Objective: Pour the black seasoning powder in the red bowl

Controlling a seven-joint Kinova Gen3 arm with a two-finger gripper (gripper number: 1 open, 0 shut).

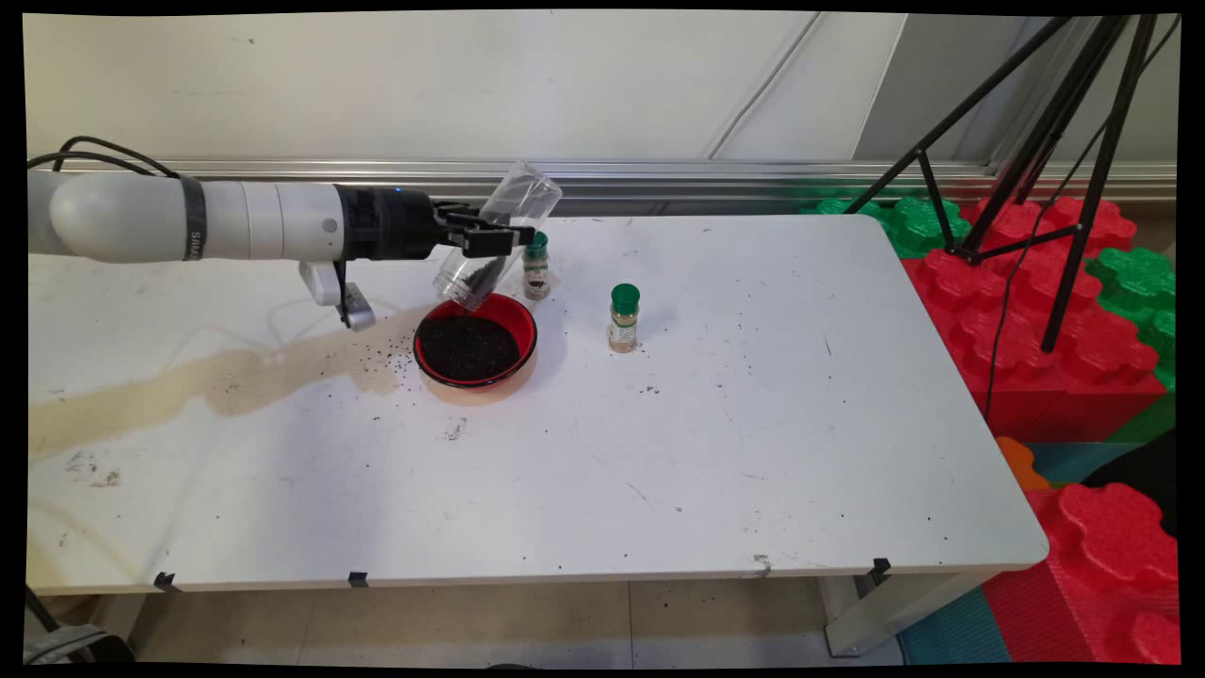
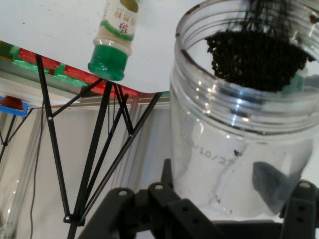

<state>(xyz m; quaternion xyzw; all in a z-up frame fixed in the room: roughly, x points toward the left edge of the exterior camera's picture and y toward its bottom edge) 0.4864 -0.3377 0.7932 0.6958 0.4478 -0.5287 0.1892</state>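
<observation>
Two green-capped spice bottles stand on the white table (image 1: pixel 659 452): one (image 1: pixel 537 266) just behind the red bowl (image 1: pixel 476 340), partly hidden by the jar, the other (image 1: pixel 623 318) a little to the right of the bowl, apart from it. Left of centre in the main view we see the gripper (image 1: pixel 499 235) clamped on a clear plastic jar (image 1: pixel 497 235), its fingers pressed against the jar's sides. The jar is tipped steeply, mouth down and to the lower left, right above the bowl's far rim, so its dark grains (image 1: pixel 485 276) have slid to the mouth and hang over the bowl, which already holds a dark layer (image 1: pixel 468 346). We judge that tilt is what brings the contents down. In the hand view the jar (image 2: pixel 239 139) fills the right side, grains (image 2: pixel 256 57) heaped at its open rim, and the linkage rises from the bottom edge. Loose specks (image 1: pixel 391 353) and the arm's pale brown shadow (image 1: pixel 216 381) lie left of the bowl. Red and green foam blocks (image 1: pixel 1026 282) and a black tripod (image 1: pixel 1064 141) occupy the right.
</observation>
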